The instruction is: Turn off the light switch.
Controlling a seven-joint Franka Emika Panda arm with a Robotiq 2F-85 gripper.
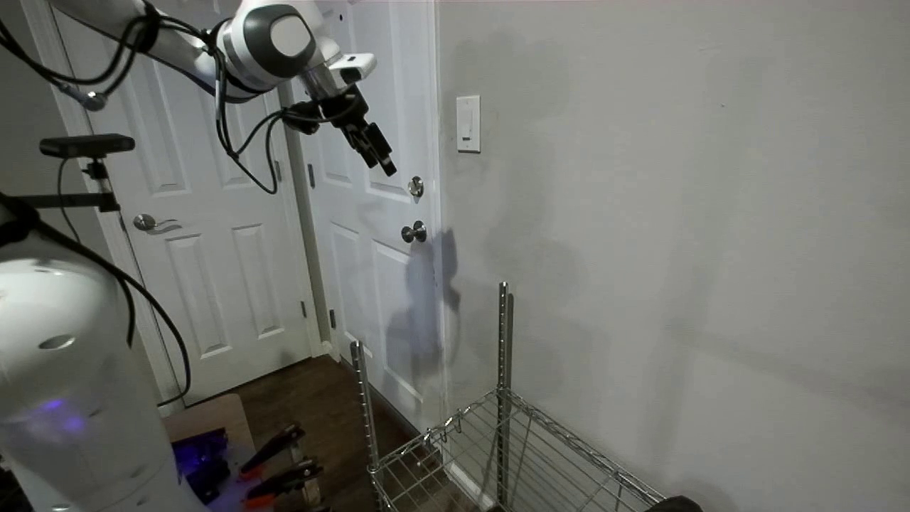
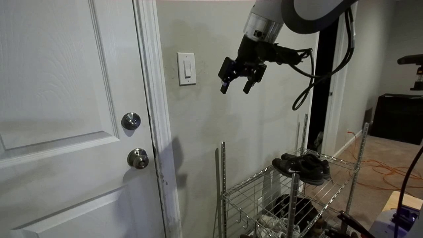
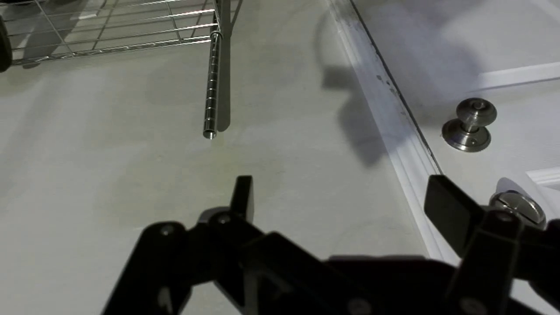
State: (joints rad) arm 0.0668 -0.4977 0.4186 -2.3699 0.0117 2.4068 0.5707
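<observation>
Okay, your tool [image 2: 235,89] has its jaws wide apart, nothing between them, and the switch [image 2: 187,68] is on the wall [image 2: 205,119] just beside the door frame [image 2: 157,99], not touched. Your wrist view doesn't show the switch, so you could misjudge depth and jam the tool into the wall. Going in that spread, you might also straddle the switch or snag the door frame.

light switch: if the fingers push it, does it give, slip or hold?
The light switch as a whole should hold: it sits flat against the wall. Its toggle likely gives at top or bottom rather than sideways, being taller than wide. Its face looks smooth and narrow, so the fingers could skid off it.
</observation>
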